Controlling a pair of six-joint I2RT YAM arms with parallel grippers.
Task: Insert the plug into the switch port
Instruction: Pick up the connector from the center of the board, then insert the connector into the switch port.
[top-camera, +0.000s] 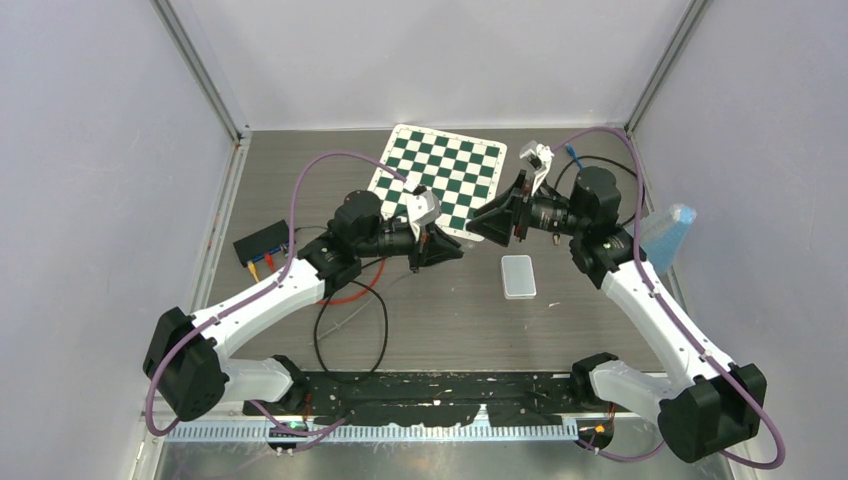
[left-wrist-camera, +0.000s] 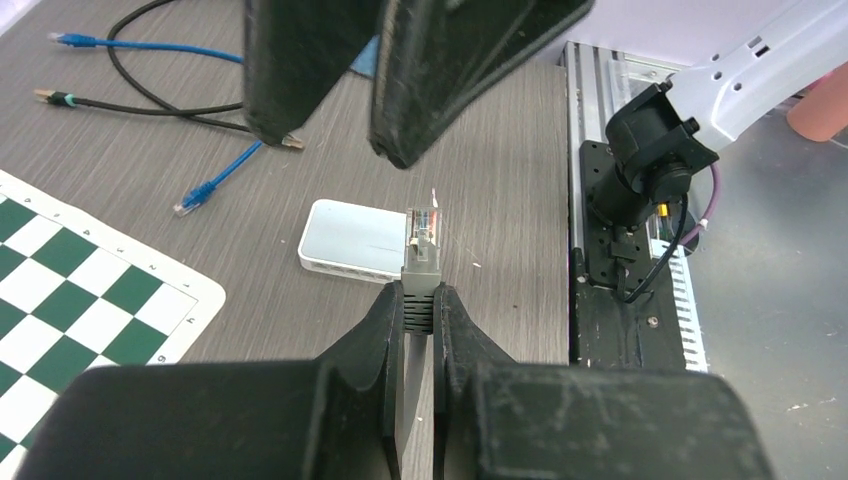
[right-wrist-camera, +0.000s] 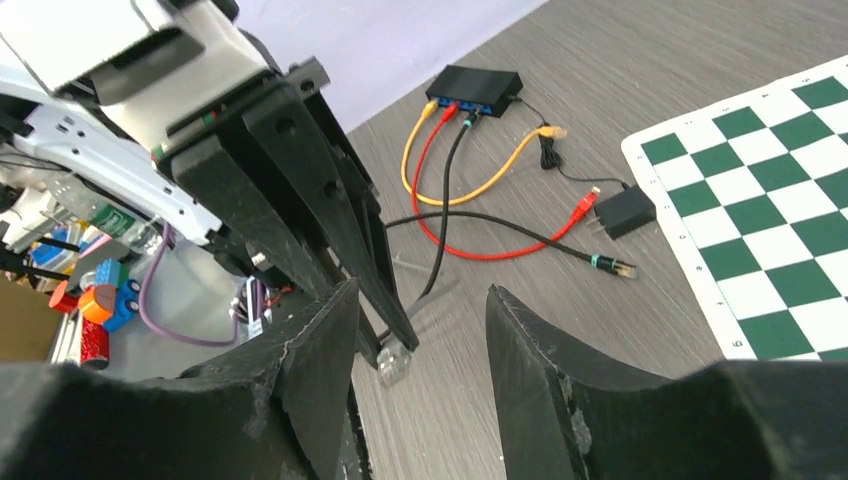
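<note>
Near the tabletop's (top-camera: 450, 320) left edge lies a flat black network switch (right-wrist-camera: 473, 90); its ports hold a yellow cable (right-wrist-camera: 406, 155), a red cable (right-wrist-camera: 490, 258) and a black one. Above the grey wood-grain centre, the left gripper's (left-wrist-camera: 420, 300) jaws are pinching the grey boot of a clear-tipped RJ45 plug (left-wrist-camera: 421, 240). A green-and-white chessboard mat (top-camera: 440, 170) lies flat at the far edge. The right gripper's (right-wrist-camera: 420, 292) jaws are spread and empty, facing the plug. Below them rests a white rounded plastic box (top-camera: 518, 276). A blue patch cable (top-camera: 572, 155) lies near the far right corner.
</note>
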